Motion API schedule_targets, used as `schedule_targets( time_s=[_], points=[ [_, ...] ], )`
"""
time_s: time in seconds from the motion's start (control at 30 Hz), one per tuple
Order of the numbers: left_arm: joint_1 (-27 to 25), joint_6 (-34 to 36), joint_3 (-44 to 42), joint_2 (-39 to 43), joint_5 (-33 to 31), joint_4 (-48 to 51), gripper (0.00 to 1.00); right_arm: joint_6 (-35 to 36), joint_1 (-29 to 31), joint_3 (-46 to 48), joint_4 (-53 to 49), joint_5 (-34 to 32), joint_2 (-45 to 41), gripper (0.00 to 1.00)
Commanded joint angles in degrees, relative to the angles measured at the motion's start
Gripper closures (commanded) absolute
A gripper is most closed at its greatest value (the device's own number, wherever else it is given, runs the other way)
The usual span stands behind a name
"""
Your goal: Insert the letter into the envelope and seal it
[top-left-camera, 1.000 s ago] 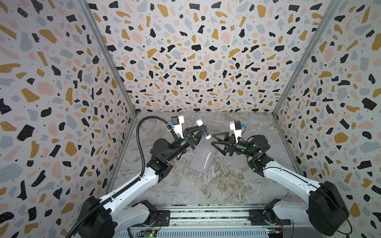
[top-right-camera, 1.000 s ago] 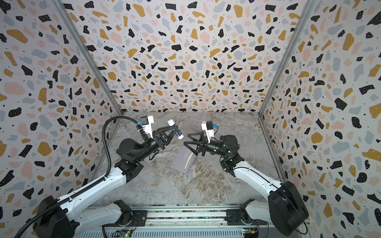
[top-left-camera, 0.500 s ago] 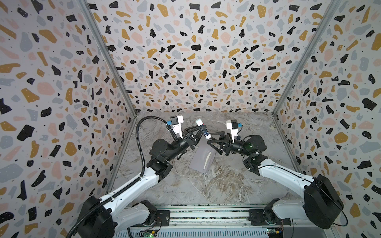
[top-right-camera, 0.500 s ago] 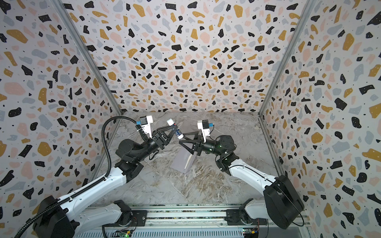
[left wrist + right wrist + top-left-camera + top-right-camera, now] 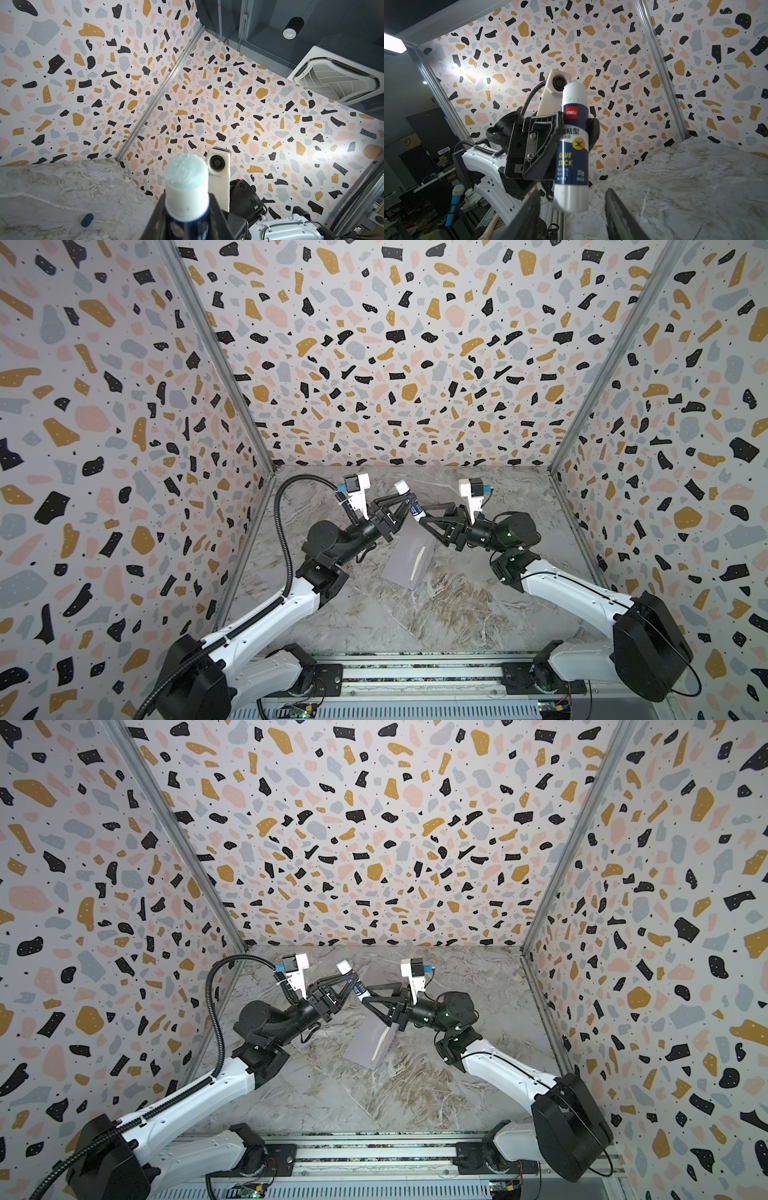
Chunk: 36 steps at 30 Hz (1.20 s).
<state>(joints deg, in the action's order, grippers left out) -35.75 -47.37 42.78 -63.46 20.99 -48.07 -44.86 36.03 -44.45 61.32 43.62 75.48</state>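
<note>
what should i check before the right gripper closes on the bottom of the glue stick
1. Hold: left gripper clamps the glue stick mid-body: ok.
2. Alignment: stick's base sits between the open jaws of the right gripper: ok.
3. Glue exposed: ok; dark blue cap lies on the table.
4. Target: envelope lies on the table below: ok.
5. Contents: letter fully inside: cannot tell, only a tan strip shows.
</note>
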Motion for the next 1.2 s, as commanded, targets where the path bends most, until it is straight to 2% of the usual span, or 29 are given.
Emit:
schedule_targets(
  time_s=[0.0, 0.43, 0.83, 1.03, 1.17],
  points=[
    [0.2, 0.1, -0.2, 0.2, 0.9, -4.0, 1.00, -1.1, 0.4, -2.6, 2.4, 0.0, 0.1, 0.52],
    [0.2, -0.3, -0.5, 0.2, 0.8, -4.3, 1.00, -1.7, 1.0, -3.0, 2.4, -0.5, 0.9, 0.61],
    [0.2, 0.0, -0.8, 0.1, 0.6, -4.1, 1.00, -1.4, 1.0, -3.4, 1.1, -1.2, 1.2, 0.80],
    [0.2, 1.5, -0.8, 0.1, -0.4, -1.9, 1.00, 5.2, 1.6, -4.1, -6.8, -5.4, -1.0, 0.86],
    [0.2, 3.2, -0.5, 0.1, -1.1, 0.6, 1.00, 15.4, 4.1, -5.5, -16.9, -13.7, -4.1, 0.87]
  ],
)
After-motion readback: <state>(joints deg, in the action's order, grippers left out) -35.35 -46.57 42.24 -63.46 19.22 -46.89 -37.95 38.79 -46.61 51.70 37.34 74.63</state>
